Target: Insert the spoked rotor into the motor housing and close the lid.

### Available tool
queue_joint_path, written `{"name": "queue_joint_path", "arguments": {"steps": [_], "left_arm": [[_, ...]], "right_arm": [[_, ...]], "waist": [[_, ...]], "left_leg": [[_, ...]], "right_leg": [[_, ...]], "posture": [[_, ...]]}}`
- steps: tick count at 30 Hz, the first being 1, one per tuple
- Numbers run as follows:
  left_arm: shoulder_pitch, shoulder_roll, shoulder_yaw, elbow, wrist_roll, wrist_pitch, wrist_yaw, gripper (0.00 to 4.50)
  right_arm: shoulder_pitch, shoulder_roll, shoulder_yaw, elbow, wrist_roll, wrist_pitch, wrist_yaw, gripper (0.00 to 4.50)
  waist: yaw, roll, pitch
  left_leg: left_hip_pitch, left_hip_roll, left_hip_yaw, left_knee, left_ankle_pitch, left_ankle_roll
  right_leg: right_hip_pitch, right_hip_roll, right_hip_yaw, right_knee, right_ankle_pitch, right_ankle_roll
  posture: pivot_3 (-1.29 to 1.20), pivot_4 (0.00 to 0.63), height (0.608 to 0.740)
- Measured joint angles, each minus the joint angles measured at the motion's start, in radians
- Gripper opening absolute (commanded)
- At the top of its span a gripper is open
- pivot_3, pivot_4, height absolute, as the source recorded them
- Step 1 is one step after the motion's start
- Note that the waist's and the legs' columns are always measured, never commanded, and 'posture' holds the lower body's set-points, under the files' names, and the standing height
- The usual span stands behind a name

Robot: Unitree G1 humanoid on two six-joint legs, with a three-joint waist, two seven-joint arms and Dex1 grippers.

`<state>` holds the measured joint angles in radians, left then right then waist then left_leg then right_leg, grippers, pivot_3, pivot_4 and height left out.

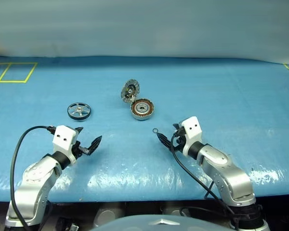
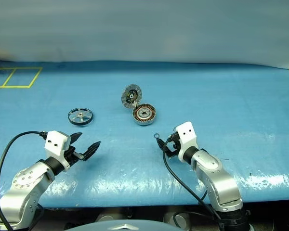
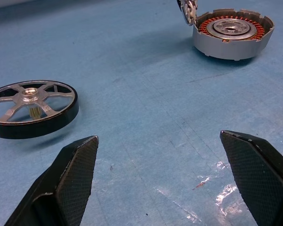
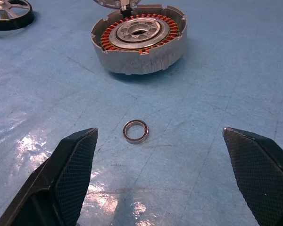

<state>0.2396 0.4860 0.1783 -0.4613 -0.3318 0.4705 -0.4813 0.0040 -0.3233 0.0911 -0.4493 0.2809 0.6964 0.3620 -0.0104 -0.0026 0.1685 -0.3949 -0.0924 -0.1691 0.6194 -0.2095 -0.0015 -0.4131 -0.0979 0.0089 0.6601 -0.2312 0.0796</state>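
Fingers spread wide on both grippers, nothing held; task not begun.

Nearest, L gripper [image 1: 89, 140] and R gripper [image 1: 167, 137] hovered over the blue table cover [image 1: 231, 96], jaws fully apart, touching no part. Just beyond the R gripper lay a small metal ring [image 4: 135, 131], loose on the cover, between it and the motor housing [image 1: 143, 109]. Farther out, near centre, the housing sat upright w/ copper windings exposed. Its lid [image 1: 130, 90] stood tilted open, joined at the housing's far-left edge, inner face showing. Spoked rotor [image 1: 79, 111] lay flat to the left, well apart from the housing, beyond the L gripper. Judged: nothing done yet. Left to do: pick up rotor, seat it in housing, swing lid shut. L gripper looked better placed for the rotor.
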Motion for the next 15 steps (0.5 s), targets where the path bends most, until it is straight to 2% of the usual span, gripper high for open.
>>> {"name": "queue_joint_path", "arguments": {"steps": [8,13,15], "left_arm": [[0.001,-0.004,-0.003,0.000,0.003,-0.001,0.000,4.50],[-0.005,-0.006,-0.013,0.007,0.007,-0.001,0.001,4.50],[-0.013,-0.010,-0.019,0.017,0.009,-0.002,0.001,4.50]], "right_arm": [[-0.026,-0.025,0.015,-0.003,-0.005,0.059,-0.011,4.48],[-0.209,-0.209,0.129,-0.009,-0.042,0.133,0.106,4.48],[-0.339,-0.298,0.221,-0.006,-0.060,0.143,0.207,4.48]], "waist": [[-0.001,0.000,0.000],[-0.003,-0.001,0.001],[-0.004,-0.002,0.001]], "left_leg": [[0.000,0.000,0.001,0.001,0.000,0.000],[0.000,0.001,0.004,0.003,0.000,0.001],[0.000,0.001,0.005,0.004,0.000,0.001]], "right_leg": [[0.000,0.000,0.001,0.000,0.000,0.000],[0.000,0.000,0.002,0.000,0.001,-0.002],[0.000,0.000,0.001,-0.001,0.001,-0.002]], "posture": [[0.00,0.150,0.740],[0.00,0.150,0.740],[0.00,0.150,0.740]]}}
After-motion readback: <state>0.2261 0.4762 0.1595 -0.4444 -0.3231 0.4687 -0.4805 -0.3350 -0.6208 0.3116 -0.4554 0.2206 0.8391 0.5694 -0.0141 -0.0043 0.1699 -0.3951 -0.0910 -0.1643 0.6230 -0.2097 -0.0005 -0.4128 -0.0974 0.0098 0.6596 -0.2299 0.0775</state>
